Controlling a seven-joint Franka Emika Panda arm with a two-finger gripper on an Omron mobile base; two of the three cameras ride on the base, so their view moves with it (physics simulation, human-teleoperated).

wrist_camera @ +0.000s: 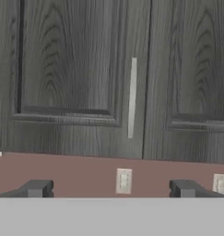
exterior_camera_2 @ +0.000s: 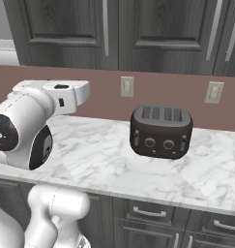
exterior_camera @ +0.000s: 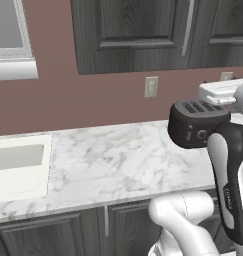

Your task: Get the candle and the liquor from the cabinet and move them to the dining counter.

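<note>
From the left base view we face the cabinet (exterior_camera: 128,35), its door shut, so the candle and liquor presumably sit hidden inside. A toaster (exterior_camera: 197,124) stands on the marble worktop (exterior_camera: 108,160) below.

From the right base view, the silver handle (exterior_camera_2: 105,26) hangs above the arm, which has yet to reach it.

In the hand view our gripper (wrist_camera: 111,189) points at that handle, jaws wide apart and empty, ready to pull.

Pretty clearly a home kitchen: marble worktop (exterior_camera: 123,155) with a black toaster (exterior_camera_2: 161,131) on it, a pale sink (exterior_camera: 18,167) at the left end, dark grey wall cabinets (wrist_camera: 72,73) with silver bar handles (wrist_camera: 132,97), drawers (exterior_camera_2: 153,211) underneath, and outlets (exterior_camera_2: 126,86) on the brownish-pink wall.
</note>
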